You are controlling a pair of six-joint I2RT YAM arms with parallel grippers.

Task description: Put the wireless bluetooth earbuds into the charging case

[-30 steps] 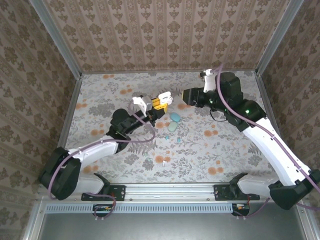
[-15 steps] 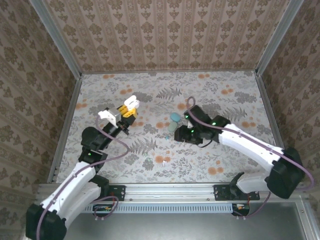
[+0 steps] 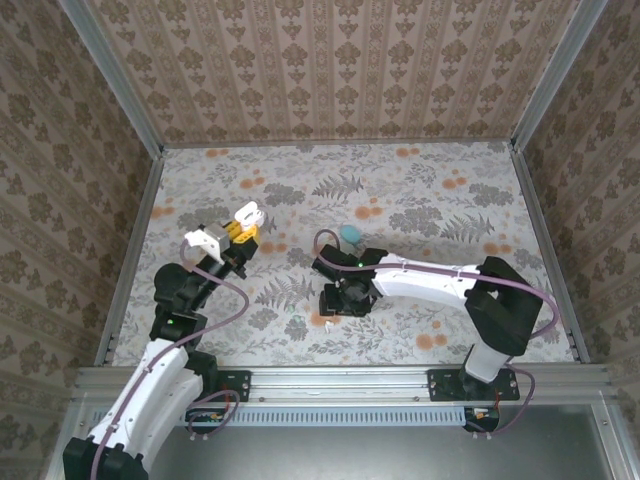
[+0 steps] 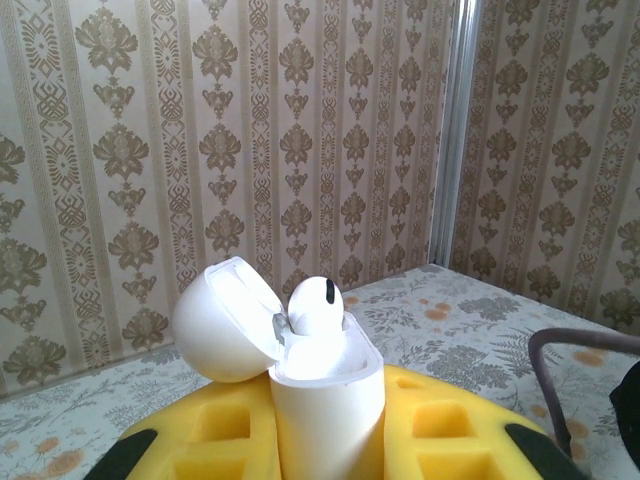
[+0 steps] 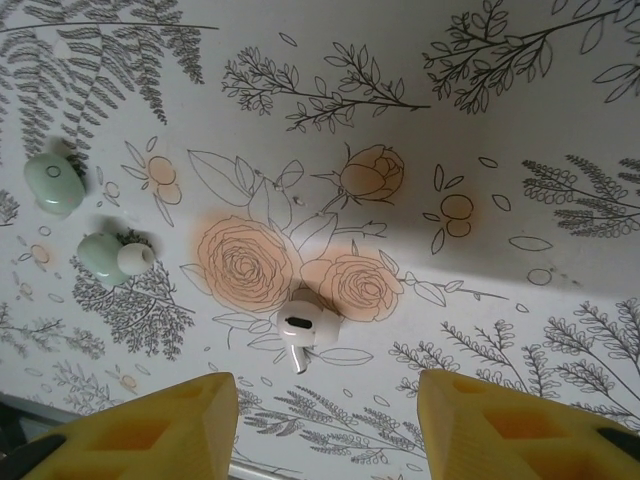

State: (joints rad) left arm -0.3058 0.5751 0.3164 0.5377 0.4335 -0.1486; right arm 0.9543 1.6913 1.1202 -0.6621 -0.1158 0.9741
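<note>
Well left of the teal case (image 3: 352, 234), I saw the left gripper (image 3: 241, 228) clamped on the white charging case (image 4: 325, 400). Its lid was swung back and one seated white earbud (image 4: 315, 305) stood upright inside. On the near side of the teal case, the right gripper (image 5: 330, 428) hung with its fingers apart above a loose white earbud (image 5: 303, 327) lying on the table (image 5: 520, 200). Two teal-green earbuds (image 5: 55, 182) lay on that same near side.
</note>
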